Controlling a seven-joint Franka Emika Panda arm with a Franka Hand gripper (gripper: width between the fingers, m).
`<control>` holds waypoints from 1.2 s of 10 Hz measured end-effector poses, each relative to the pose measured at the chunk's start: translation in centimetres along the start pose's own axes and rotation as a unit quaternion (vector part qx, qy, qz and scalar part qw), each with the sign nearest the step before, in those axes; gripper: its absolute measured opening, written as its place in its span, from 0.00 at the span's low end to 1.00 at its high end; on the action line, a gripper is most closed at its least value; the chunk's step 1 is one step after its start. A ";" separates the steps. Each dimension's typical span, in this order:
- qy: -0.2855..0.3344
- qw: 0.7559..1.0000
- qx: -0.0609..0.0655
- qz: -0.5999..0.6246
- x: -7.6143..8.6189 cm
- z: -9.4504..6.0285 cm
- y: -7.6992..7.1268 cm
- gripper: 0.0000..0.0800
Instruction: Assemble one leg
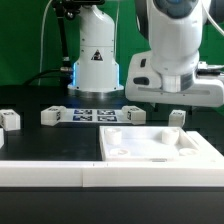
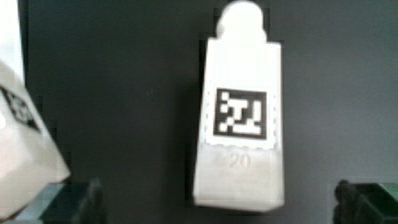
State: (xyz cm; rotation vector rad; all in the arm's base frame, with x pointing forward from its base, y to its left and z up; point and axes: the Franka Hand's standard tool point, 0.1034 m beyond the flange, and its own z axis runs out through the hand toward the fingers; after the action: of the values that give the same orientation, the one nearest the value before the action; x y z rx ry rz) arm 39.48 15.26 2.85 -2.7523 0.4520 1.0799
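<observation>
In the wrist view we see the leg [image 2: 240, 120] lying flat on the black desk [image 2: 125, 60]. Its black-and-white tag [image 2: 242, 112] faces up, and it has a rounded peg at one end. The gripper [image 2: 217, 204] hangs over it with its fingers [image 2: 68, 206] spread wide. One dark tip sits on each side of the leg's plain end, and neither touches it. Bare desk shows along both long edges of the leg, so there is open room on either side. A second tagged white piece [image 2: 22, 125] lies near one long edge, apart from the leg.

The exterior view hides the fingers behind the arm [image 1: 172, 72], but it gives the wider layout. There the leg [image 1: 177, 117] is probably the one just below the arm, well back from the desk's near edge toward the exterior view's right; the picture is too coarse for us to be sure. The other legs [image 1: 50, 116] stand in the same row, with the marker board [image 1: 95, 115] between two of them. The large flat piece [image 1: 155, 148] lies closer to the near edge, and the long white bar [image 1: 40, 172] runs along that edge.
</observation>
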 end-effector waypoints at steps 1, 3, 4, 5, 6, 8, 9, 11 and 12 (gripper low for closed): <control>-0.036 0.999 -0.005 0.001 -0.4 0.5 0.0 0.81; -0.097 0.995 -0.013 0.002 -0.4 1.5 0.0 0.81; -0.107 0.994 -0.014 0.004 -0.1 2.1 0.0 0.81; -0.101 0.995 -0.014 0.003 0.1 2.4 -0.2 0.81; -0.101 0.995 -0.016 0.002 0.0 2.7 -0.4 0.81; -0.098 0.995 -0.020 0.000 -0.1 3.3 -0.7 0.81; -0.099 0.995 -0.022 0.000 -0.2 3.5 -0.6 0.81; -0.099 0.995 -0.022 0.000 -0.2 3.5 -0.6 0.66; -0.099 0.995 -0.022 0.000 -0.2 3.5 -0.6 0.48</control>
State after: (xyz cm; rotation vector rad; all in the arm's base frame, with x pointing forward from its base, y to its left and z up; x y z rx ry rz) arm 37.30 16.69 0.44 -2.6445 0.4055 1.3623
